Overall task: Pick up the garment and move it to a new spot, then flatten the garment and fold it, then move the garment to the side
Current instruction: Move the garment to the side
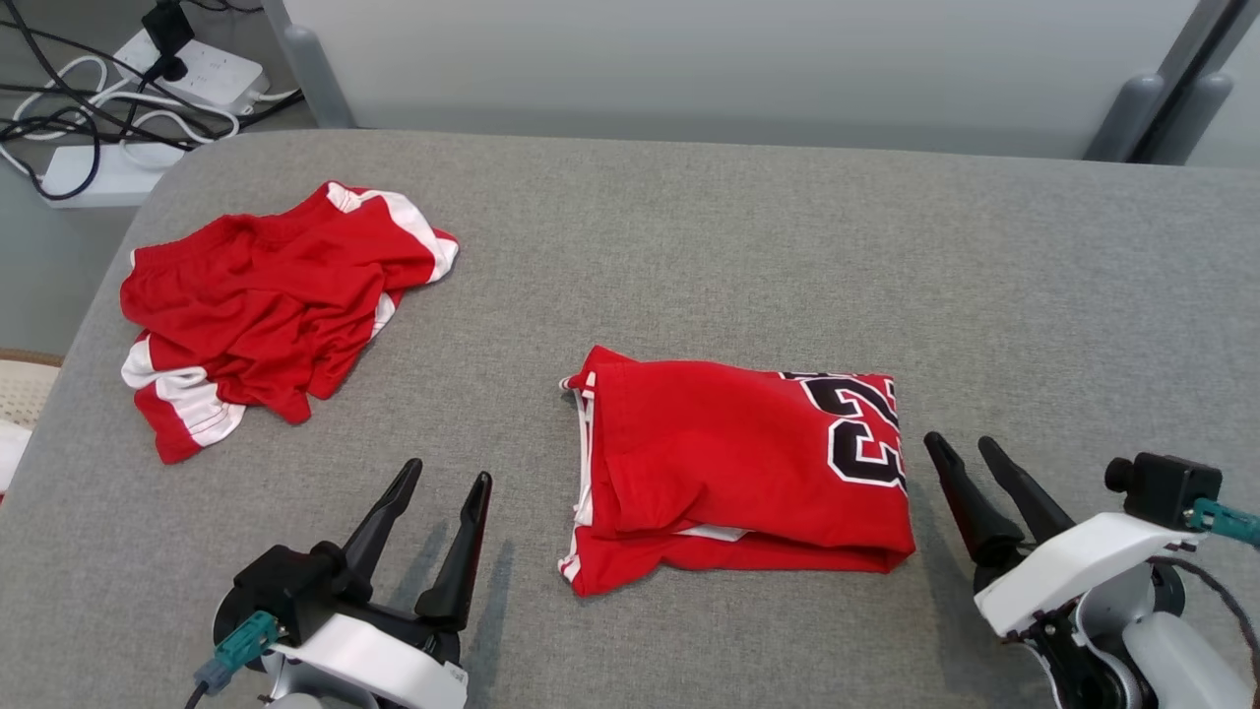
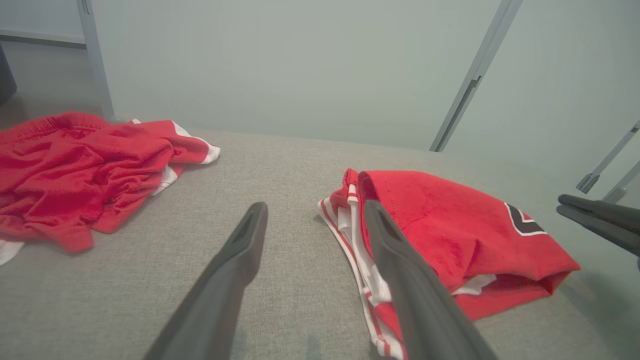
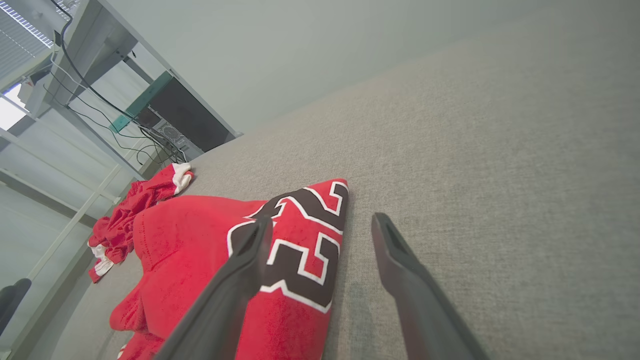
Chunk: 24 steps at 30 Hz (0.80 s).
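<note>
The folded shirt [image 1: 728, 463] lies sideways between both open, empty pairs, just beside the right fingers [image 1: 963, 497], farther from the left fingers [image 1: 384, 517].

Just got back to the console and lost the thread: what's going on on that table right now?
Nothing is being held at the moment. A red jersey with a black number lies folded in the middle of the grey table. The left tool and the right tool sit open on either side of it, both empty. A second red garment lies crumpled at the far left. The fold looks done, so moving the jersey aside seems to be what is left.
</note>
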Tool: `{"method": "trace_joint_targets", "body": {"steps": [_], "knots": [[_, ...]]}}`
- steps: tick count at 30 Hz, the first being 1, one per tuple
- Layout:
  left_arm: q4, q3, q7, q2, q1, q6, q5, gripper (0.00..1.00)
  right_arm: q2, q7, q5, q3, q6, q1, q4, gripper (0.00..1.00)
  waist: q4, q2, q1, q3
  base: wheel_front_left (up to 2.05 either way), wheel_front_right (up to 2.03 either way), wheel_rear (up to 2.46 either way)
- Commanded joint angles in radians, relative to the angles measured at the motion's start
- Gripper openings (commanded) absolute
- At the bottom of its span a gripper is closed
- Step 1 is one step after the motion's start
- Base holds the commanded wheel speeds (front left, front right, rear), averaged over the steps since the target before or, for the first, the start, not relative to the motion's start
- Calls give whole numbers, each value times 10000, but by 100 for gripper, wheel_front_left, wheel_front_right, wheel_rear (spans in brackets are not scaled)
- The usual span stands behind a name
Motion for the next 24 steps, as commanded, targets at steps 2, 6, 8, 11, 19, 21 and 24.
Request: {"method": "trace_joint_targets", "body": {"steps": [2, 6, 8, 11, 19, 21, 24], "knots": [[-238, 194, -90, 134, -492, -71, 33, 100, -307, 212, 651, 263, 16, -439, -62, 100, 274, -1, 0, 303, 0, 0, 0], [-194, 116, -90, 101, -625, -71, 14, 100, -549, 571, 1466, 461, 16, -607, 194, 100, 480, -1, 0, 450, 0, 0, 0], [-184, 100, -90, 81, -661, -71, 21, 100, -640, 708, 1761, 624, 16, -639, 305, 100, 570, -1, 0, 503, 0, 0, 0], [-174, 88, -90, 44, -675, -71, 50, 100, -690, 815, 2111, 917, 16, -665, 422, 100, 662, -1, 0, 535, 0, 0, 0], [-208, 126, -90, 71, -690, -71, 58, 100, -717, 1167, 2863, 1609, 16, -598, 635, 85, 773, -1, 0, 562, 0, 0, 0], [-235, 145, -90, 87, -700, -71, 55, 100, -754, 1113, 2922, 1748, 16, -616, 610, 3, 772, -1, 0, 579, 0, 0, 0], [-283, 172, -90, 95, -710, -71, 70, 100, -907, 941, 2850, 2009, 16, -696, 508, 0, 754, -1, 0, 624, 0, 0, 0]]}}
